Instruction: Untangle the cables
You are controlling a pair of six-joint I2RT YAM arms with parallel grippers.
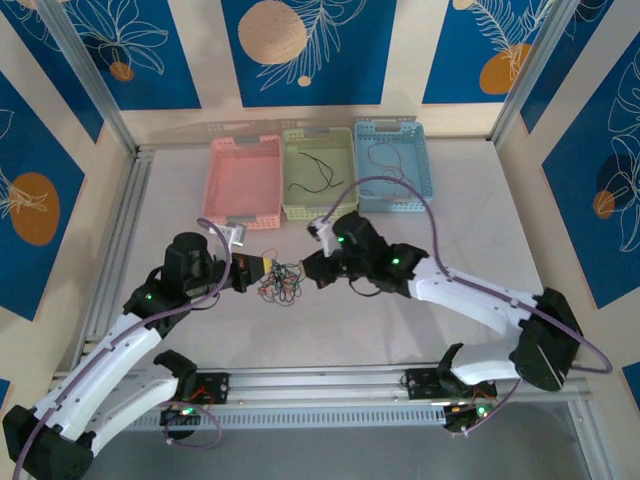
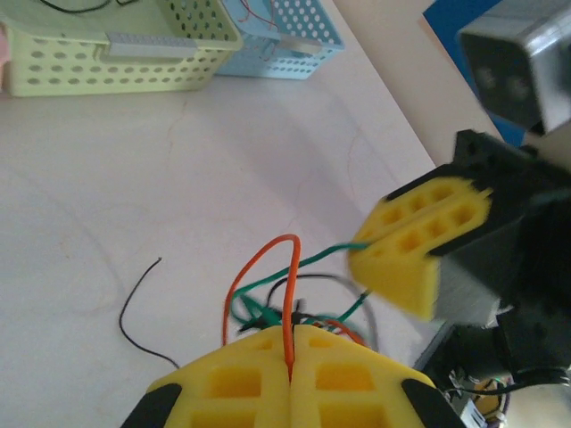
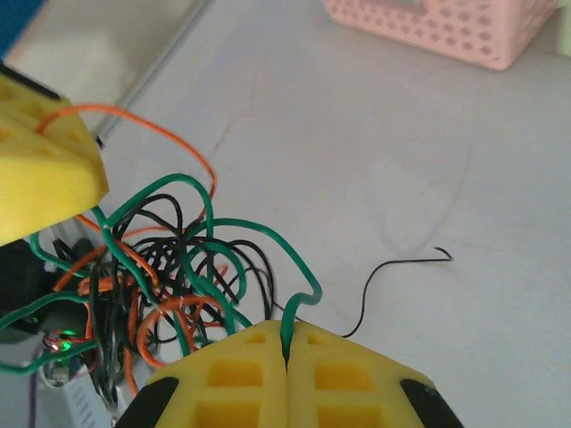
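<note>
The cables [image 1: 281, 284] hang in a knot of orange, green and black loops above the table between my two grippers. My left gripper [image 2: 290, 332] is shut on an orange cable [image 2: 259, 259] that arches up out of the knot. My right gripper [image 3: 287, 328] is shut on a green cable [image 3: 268, 234] that curls back into the tangle [image 3: 152, 285]. Seen from above, the left gripper [image 1: 260, 270] and the right gripper [image 1: 310, 272] face each other across the knot. One loose black cable end [image 3: 397, 265] trails away over the table.
Three baskets stand in a row at the back: pink [image 1: 243, 222], light green [image 1: 320, 212] with a black cable [image 1: 315, 178] in it, and blue [image 1: 432, 170] with a thin cable inside. Metal rails run along the left and near table edges.
</note>
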